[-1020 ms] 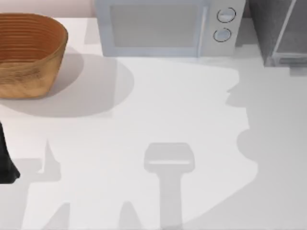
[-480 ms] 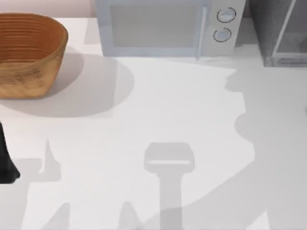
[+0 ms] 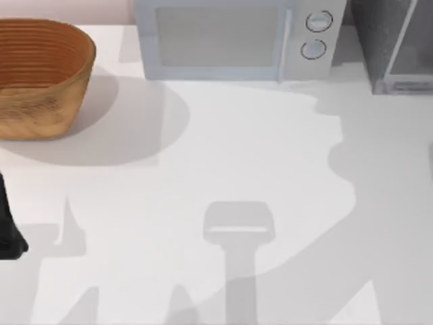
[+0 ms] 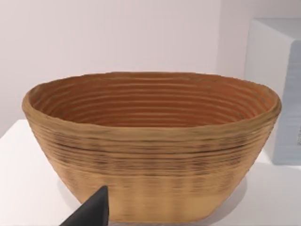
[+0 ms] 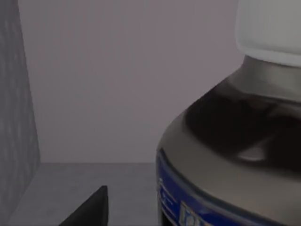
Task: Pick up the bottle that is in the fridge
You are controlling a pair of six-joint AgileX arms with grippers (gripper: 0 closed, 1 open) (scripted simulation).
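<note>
The bottle (image 5: 235, 141) stands upright inside the fridge (image 5: 19, 94), its long axis vertical and its white cap (image 5: 268, 28) uppermost. Below the cap, a greyish translucent shoulder widens into a dark rounded body. A blue label band (image 5: 188, 202) wraps the lower body; it carries pale print that cannot be read. The bottle is cut off by the frame at the cap and base.

The bottle rests on the grey floor of the fridge, with the pale back wall behind it and a speckled grey side wall to one side. In the right wrist view, one dark fingertip (image 5: 89, 209) of the right gripper is visible just short of the bottle; whether this gripper is spread or closed cannot be determined.

In the top view, the fridge stands at the table's (image 3: 237, 149) far right corner, its silver-framed door (image 3: 406, 47) swung outward. A light grey microwave (image 3: 230, 37) with two round knobs stands beside it.

The left arm (image 3: 8, 223) is parked at the table's left edge, facing the woven basket (image 3: 40, 74); its gripper state cannot be determined.
</note>
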